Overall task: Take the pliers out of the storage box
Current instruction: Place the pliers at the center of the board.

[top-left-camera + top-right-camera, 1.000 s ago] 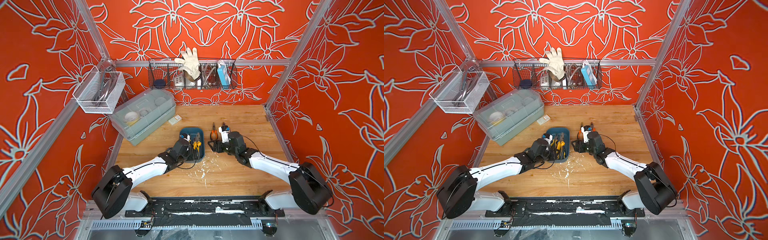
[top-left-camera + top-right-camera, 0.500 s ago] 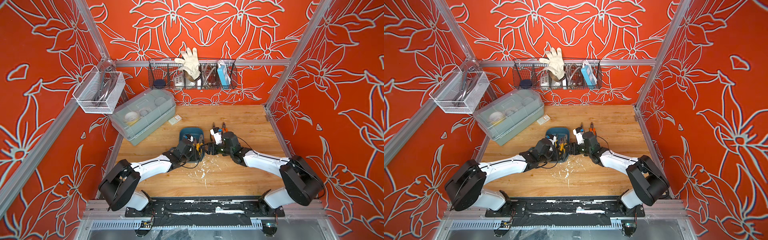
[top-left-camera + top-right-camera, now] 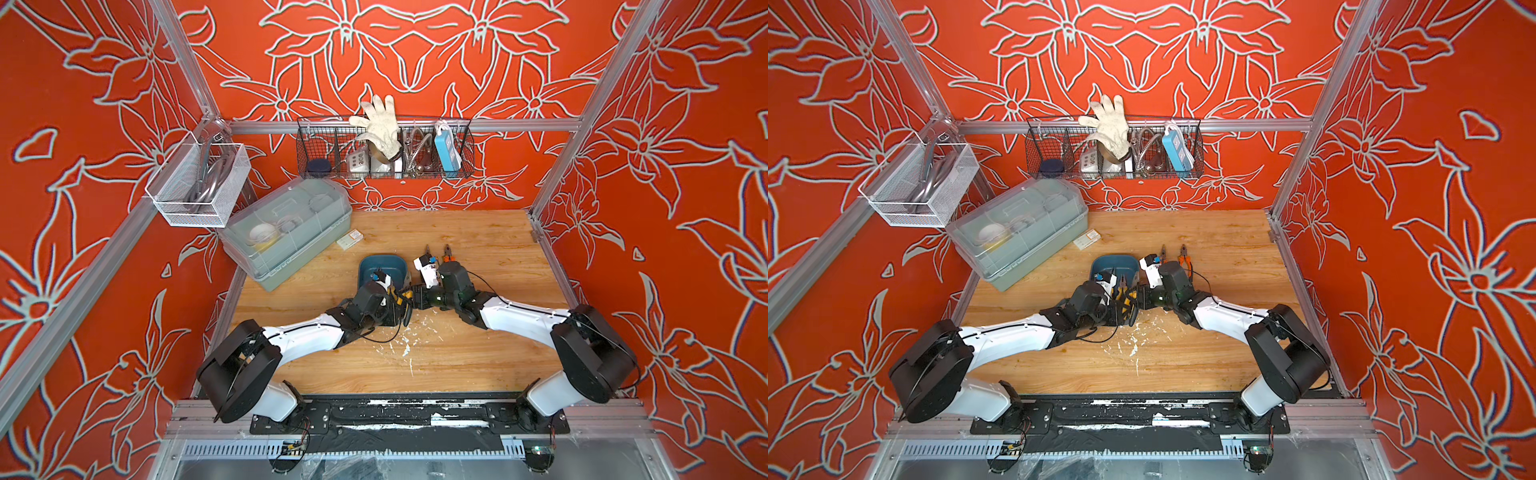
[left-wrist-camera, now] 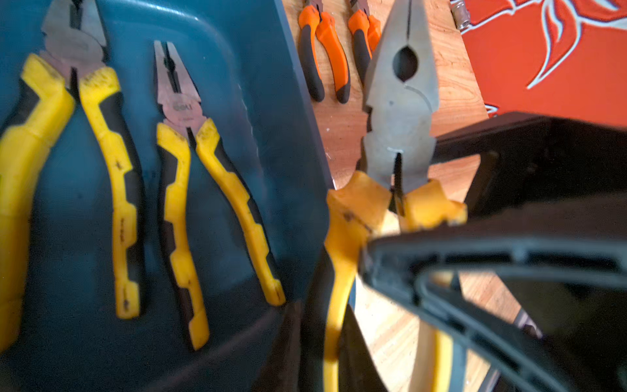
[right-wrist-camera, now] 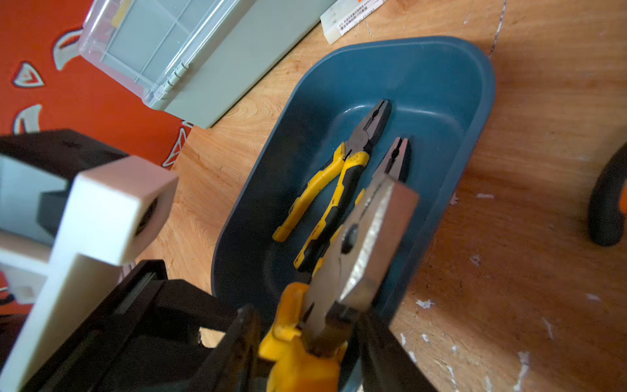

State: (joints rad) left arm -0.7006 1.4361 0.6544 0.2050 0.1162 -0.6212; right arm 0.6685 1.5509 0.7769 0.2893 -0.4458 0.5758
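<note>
The teal storage box (image 3: 376, 266) (image 5: 424, 74) sits mid-table with two yellow-handled pliers (image 4: 179, 108) (image 5: 342, 176) lying in it. A third yellow pliers (image 4: 400, 112) (image 5: 366, 237) is held up over the box's near right rim. My left gripper (image 3: 397, 305) (image 4: 330, 346) is shut on its handles. My right gripper (image 3: 415, 297) (image 5: 305, 339) straddles the same pliers just below the metal head. One finger is against it and a small gap shows at the other. Two orange-handled pliers (image 3: 448, 251) (image 4: 324, 57) lie on the wood right of the box.
A translucent grey lidded bin (image 3: 286, 232) stands at the back left, with a small white card (image 3: 350, 239) beside it. A black wire basket (image 3: 384, 153) hangs on the back wall and a white mesh basket (image 3: 199, 183) on the left wall. White flecks (image 3: 405, 340) mark the wood in front of the grippers.
My right arm has swung left from beside the orange pliers to the box's right rim, its jaws narrowing round the held pliers. My left gripper has drawn those pliers toward the box's near right rim.
</note>
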